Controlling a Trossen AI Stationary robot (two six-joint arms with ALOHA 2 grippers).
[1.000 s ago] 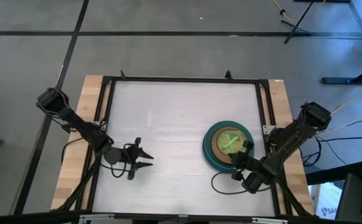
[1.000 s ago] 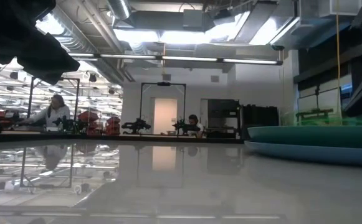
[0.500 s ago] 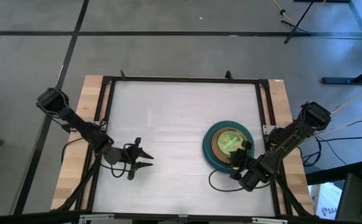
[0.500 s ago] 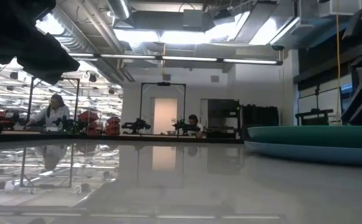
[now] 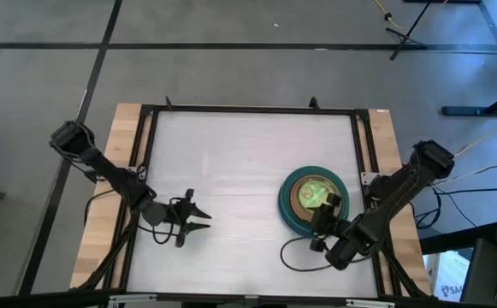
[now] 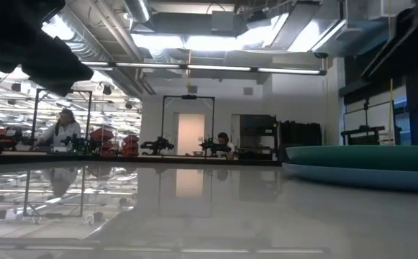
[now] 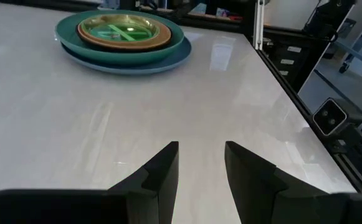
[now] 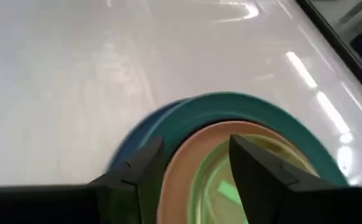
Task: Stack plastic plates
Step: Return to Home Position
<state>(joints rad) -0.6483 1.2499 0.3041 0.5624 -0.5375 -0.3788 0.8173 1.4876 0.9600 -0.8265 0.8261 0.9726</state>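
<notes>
No lettering, label, brand mark or number can be read anywhere in the scene, neither on the bench nor on the stacked plastic plates.

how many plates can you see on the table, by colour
blue plate: 1
dark green plate: 1
tan-orange plate: 1
lime-green plate: at least 1; any nested layers in the middle cannot be told apart
total: at least 4, all nested on one another
</notes>
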